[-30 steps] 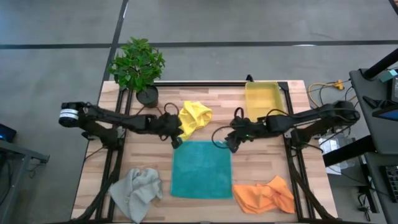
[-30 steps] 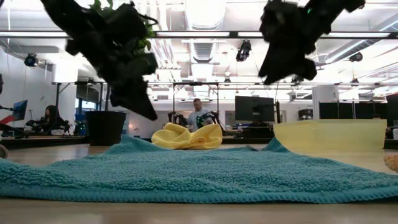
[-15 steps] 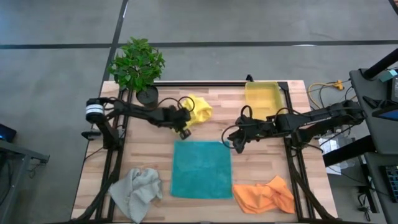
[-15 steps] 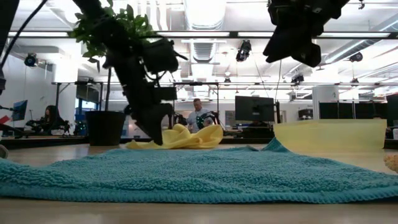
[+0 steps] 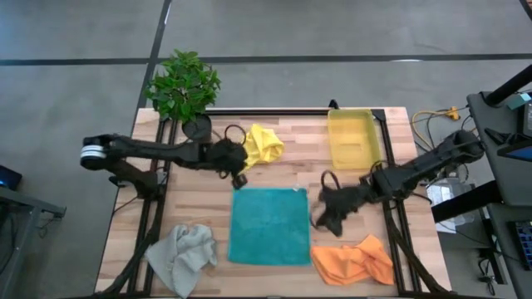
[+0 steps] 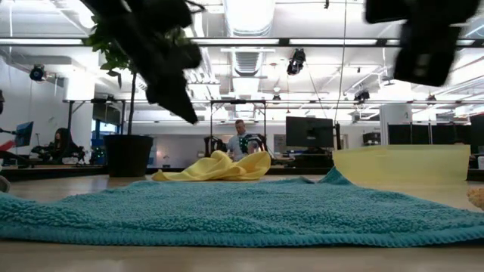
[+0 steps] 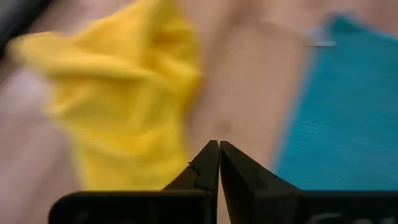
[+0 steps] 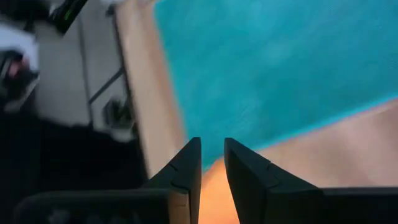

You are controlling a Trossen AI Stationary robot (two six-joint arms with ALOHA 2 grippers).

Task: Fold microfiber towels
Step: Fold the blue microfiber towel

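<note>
Centrally on the bench (image 5: 199, 208) lay the teal towel (image 5: 268, 226), spread flat and square, its far edge toward the back. Above its far left corner hung the left hand (image 5: 236, 176), clear of the cloth; its fingers were pressed fully together and held nothing, as the left wrist view (image 7: 219, 163) showed. Just beyond that hand, toward the back of the bench, the yellow towel (image 5: 261, 146) sat bunched in a loose heap, near the hand but not in its grip; in the left wrist view the yellow towel (image 7: 124, 106) lay on one side of the closed tips and the teal towel (image 7: 342, 118) on the other, with bare wood between. The right hand (image 5: 326, 218) hovered just beside the teal towel's right edge, with the orange towel (image 5: 353, 261) crumpled near it at the front right of the bench. Its fingers (image 8: 180, 168) stood a narrow gap apart and gripped nothing, the teal towel (image 8: 273, 68) and a strip of orange showing past them. A grey towel (image 5: 184, 256) lay rumpled at the front left corner, well apart from both hands. At the back stood a yellow bin (image 5: 353, 138) on the right and a potted plant (image 5: 184, 90) on the left.
</note>
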